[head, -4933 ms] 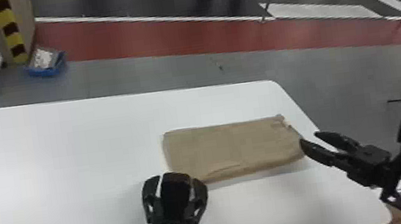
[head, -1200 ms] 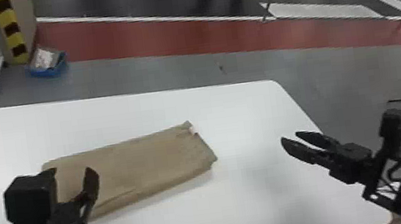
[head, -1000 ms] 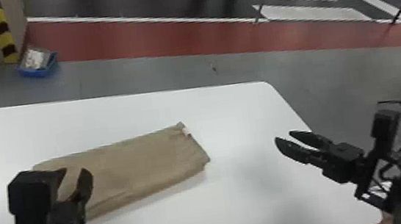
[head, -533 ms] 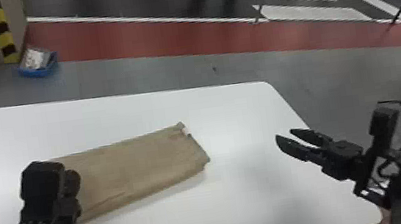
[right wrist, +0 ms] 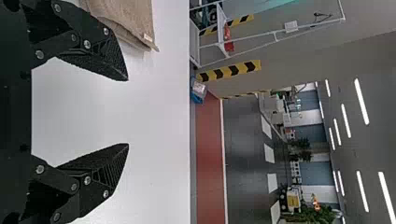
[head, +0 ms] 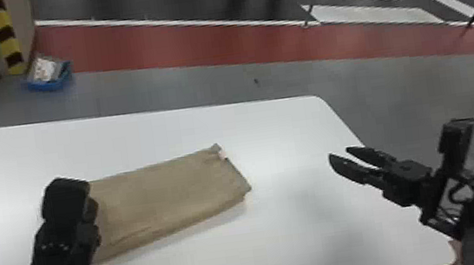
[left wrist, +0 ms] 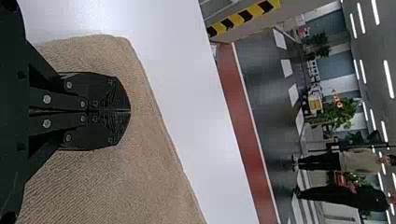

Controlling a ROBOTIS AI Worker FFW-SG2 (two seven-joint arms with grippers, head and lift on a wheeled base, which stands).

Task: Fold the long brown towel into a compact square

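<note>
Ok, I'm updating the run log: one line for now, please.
towel: oblong, not yet square | left gripper: fingers shut, at towel's left end | right gripper: fingers open, right of towel

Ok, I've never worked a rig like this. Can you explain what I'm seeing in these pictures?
This is a robot with two black arms, each ending in a gripper. The head view looks forward and down; the wrist views come from cameras on each arm, turned sideways. A folded, flat brown cloth towel lies on the white table. The left gripper is shut over the towel's left part, no cloth visible between its fingertips. The right gripper is open and empty, right of the towel.
</note>
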